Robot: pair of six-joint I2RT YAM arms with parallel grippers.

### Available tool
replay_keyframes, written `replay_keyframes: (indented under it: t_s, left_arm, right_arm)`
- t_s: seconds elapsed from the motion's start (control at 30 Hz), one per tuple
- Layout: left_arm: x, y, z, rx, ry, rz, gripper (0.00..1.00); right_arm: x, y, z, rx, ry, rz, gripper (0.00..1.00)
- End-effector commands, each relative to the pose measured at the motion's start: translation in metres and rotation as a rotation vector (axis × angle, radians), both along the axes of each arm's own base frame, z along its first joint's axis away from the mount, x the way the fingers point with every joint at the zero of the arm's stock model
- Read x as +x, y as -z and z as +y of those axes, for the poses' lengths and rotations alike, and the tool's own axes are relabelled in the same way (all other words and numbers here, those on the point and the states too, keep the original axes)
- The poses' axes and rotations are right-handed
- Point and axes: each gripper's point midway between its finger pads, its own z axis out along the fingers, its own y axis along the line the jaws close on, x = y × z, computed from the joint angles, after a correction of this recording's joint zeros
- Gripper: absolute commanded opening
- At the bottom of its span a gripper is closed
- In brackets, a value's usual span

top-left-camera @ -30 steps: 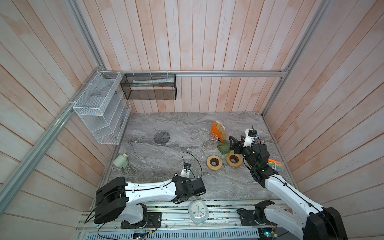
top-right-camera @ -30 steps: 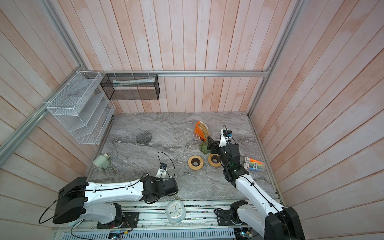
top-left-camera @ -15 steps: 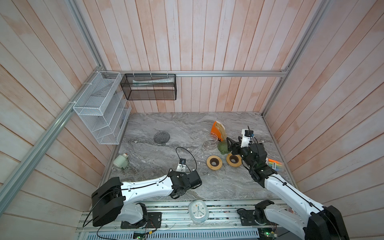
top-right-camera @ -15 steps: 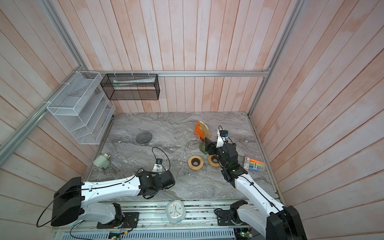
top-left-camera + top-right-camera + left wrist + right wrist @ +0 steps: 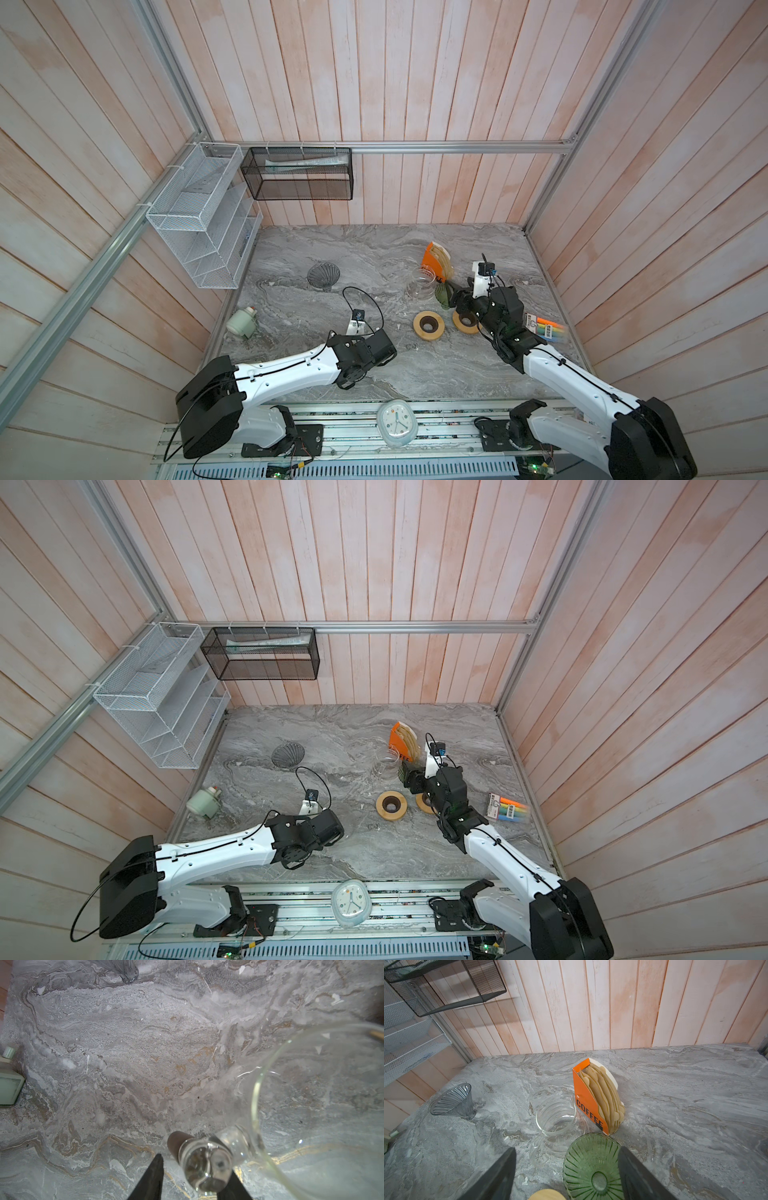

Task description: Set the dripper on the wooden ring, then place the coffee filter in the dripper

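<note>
Tan coffee filters [image 5: 605, 1093] stand in an orange box [image 5: 430, 255] [image 5: 397, 739] at the back right. A green glass dripper [image 5: 591, 1167] [image 5: 442, 295] stands upright between the fingers of my open right gripper [image 5: 566, 1148] [image 5: 411, 781], close against one finger and clear of the other. A grey dripper [image 5: 323, 275] [image 5: 452, 1101] sits at the middle left. My left gripper [image 5: 193, 1163] [image 5: 376, 351] is near the front, shut on the stem of a clear glass vessel [image 5: 255, 1095].
A clear glass carafe [image 5: 420, 282] [image 5: 556, 1113] stands right next to the green dripper and the box. Two tape rolls [image 5: 428, 325] and a highlighter pack [image 5: 544, 330] lie near the right arm. A white bottle [image 5: 243, 323] lies front left, wire racks [image 5: 199, 216] hang on the walls.
My left arm has swung left and a little farther back, carrying the glass vessel. The right gripper has moved left to the green dripper and stays open.
</note>
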Motion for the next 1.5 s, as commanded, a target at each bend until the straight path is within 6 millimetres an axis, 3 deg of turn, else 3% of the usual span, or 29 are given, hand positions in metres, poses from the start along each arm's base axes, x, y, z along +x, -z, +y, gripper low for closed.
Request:
replay_keyframes:
  t_s: [0.0,0.43,0.63,0.77,1.0,1.17,1.23,1.47]
  left_arm:
    - [0.004,0.001,0.005,0.005,0.007,-0.008,0.43]
    - [0.019,-0.018,0.002,-0.029,-0.006,-0.044,0.43]
    - [0.011,-0.042,0.000,-0.136,0.003,-0.055,0.43]
    - [0.013,-0.068,-0.012,-0.203,0.074,-0.088,0.43]
    - [0.029,-0.120,-0.054,-0.365,0.210,-0.206,0.43]
    - [0.037,-0.141,-0.084,-0.465,0.293,-0.257,0.43]
    - [0.049,-0.144,-0.082,-0.509,0.282,-0.263,0.43]
    - [0.059,-0.149,-0.076,-0.690,0.282,-0.257,0.43]
  right_arm:
    - [0.001,-0.005,0.007,-0.014,-0.015,-0.011,0.77]
    - [-0.016,0.013,0.019,-0.105,-0.005,0.113,0.76]
    - [-0.027,0.013,0.011,-0.111,0.017,0.205,0.76]
    - [-0.036,0.017,0.007,-0.110,0.025,0.293,0.75]
    - [-0.058,0.057,0.006,-0.109,0.023,0.506,0.68]
    - [-0.070,0.085,0.009,-0.083,0.017,0.605,0.67]
    - [-0.073,0.095,0.010,-0.083,0.014,0.636,0.67]
    - [-0.078,0.121,0.020,-0.100,-0.006,0.723,0.66]
